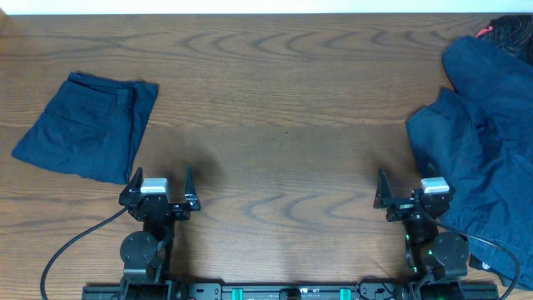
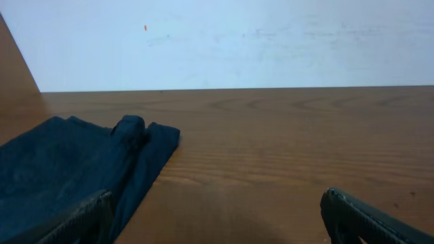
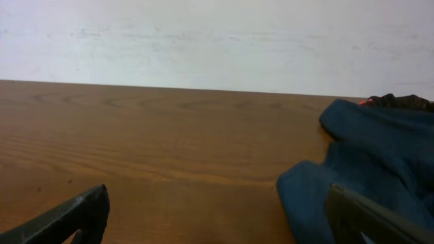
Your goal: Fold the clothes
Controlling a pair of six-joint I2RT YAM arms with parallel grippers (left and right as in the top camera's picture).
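A folded dark navy garment [image 1: 87, 125] lies flat at the left of the table; it also shows at the left of the left wrist view [image 2: 74, 163]. A loose pile of dark navy clothes [image 1: 483, 142] lies crumpled at the right edge, and shows at the right of the right wrist view [image 3: 366, 169]. My left gripper [image 1: 158, 182] is open and empty at the front left, just right of the folded garment [image 2: 217, 217]. My right gripper [image 1: 412, 185] is open and empty at the front right, its right finger next to the pile [image 3: 217, 217].
A black item with a red mark [image 1: 508, 33] lies at the back right corner behind the pile. A white wall [image 2: 224, 41] stands behind the table's far edge. Black cables [image 1: 75, 250] run from the arm bases at the front.
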